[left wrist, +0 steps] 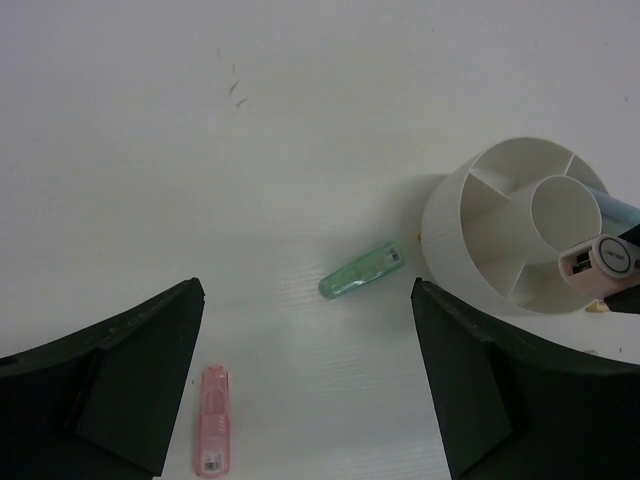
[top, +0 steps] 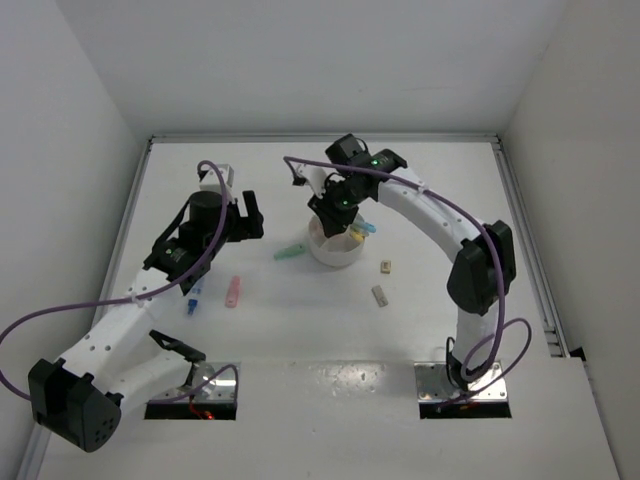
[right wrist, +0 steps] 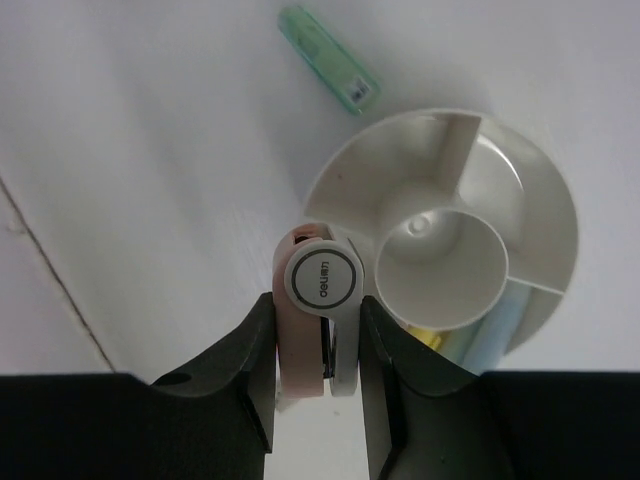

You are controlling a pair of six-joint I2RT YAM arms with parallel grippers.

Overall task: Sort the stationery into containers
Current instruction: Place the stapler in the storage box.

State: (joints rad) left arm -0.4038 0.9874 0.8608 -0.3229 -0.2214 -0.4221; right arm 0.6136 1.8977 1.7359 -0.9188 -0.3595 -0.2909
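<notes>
Top: right end effector [top: 343,215] sits over organiser [top: 335,258], centre frame; left end effector [top: 243,222] spread, centre-left.
Left wrist: green marker [left wrist: 360,271] mid-frame. Likely light, stiff, slick; grip mid-barrel.
Right wrist: jaws pinch pink-white piece [right wrist: 322,280] beside the organiser rim.

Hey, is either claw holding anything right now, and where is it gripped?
The right claw pinches a pink-and-white item by its sides, just behind its round end. The left claw is open and empty.
</notes>
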